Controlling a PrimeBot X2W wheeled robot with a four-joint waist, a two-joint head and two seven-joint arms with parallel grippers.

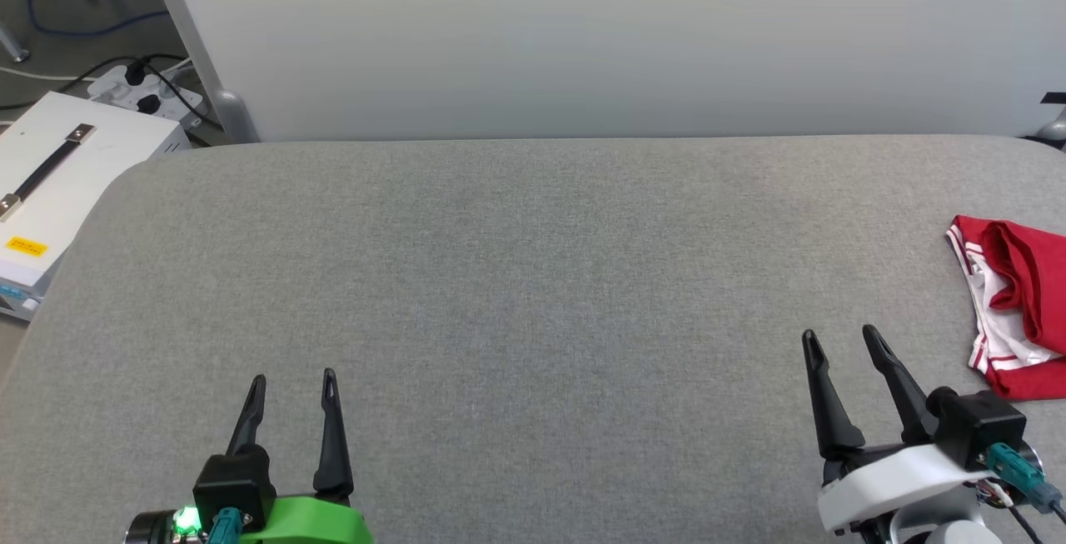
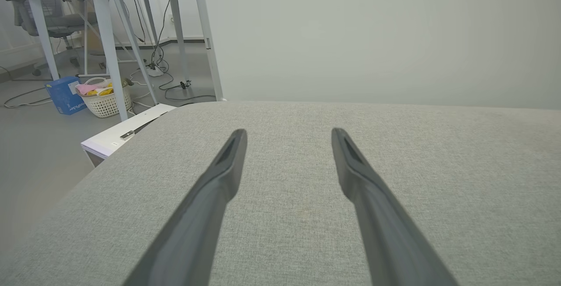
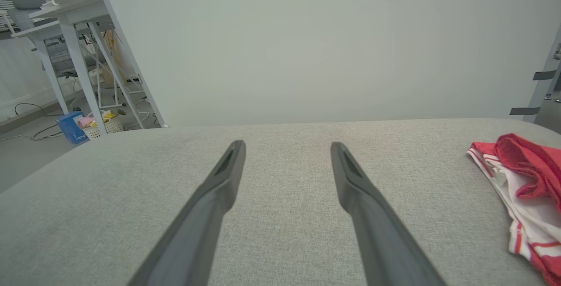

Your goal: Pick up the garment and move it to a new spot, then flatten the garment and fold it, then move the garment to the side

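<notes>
Jaws of left gripper (image 1: 293, 376) and right gripper (image 1: 839, 331) are being held apart, and the red jersey (image 1: 1020, 277) could be swept off the table's (image 1: 533, 277) right edge by a careless reach.

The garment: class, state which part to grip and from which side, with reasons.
Grip the garment by its raised red fold with the right tool, likely from its left: that ridge stands above the white part, and the open tool lies on that side.

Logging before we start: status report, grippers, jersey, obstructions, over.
Left gripper open, empty. Right gripper open, empty. Red jersey loosely folded at far right, untouched. Nothing between it and right gripper.
</notes>
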